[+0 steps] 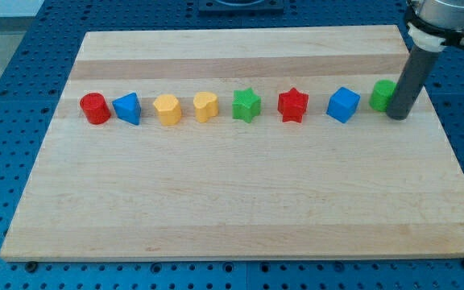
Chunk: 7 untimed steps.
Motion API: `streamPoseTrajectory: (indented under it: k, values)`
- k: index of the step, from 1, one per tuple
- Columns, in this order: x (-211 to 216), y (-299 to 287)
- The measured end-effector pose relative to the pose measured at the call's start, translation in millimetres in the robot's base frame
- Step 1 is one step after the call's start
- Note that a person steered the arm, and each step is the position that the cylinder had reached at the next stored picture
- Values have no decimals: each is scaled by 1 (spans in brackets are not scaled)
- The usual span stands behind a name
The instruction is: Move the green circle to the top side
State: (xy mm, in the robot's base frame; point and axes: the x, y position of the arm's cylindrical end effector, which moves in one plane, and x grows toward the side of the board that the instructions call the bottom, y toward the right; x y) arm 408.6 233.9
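The green circle [382, 95] stands on the wooden board [240, 201] at the right end of a row of blocks, partly hidden on its right by my rod. My tip [396, 117] rests on the board right beside the green circle, at its lower right, touching or nearly touching it. To the circle's left lies the blue cube [343, 105].
The row runs leftward: red star [293, 104], green star [246, 105], yellow heart [205, 105], yellow hexagon [167, 109], blue triangle [127, 108], red cylinder [95, 108]. The board's right edge [445, 121] is close to my tip. A blue perforated table surrounds the board.
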Motion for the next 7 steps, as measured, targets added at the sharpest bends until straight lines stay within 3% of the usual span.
streamPoseTrajectory:
  k: [5, 7]
  values:
    - [-40, -10]
    - [-61, -54]
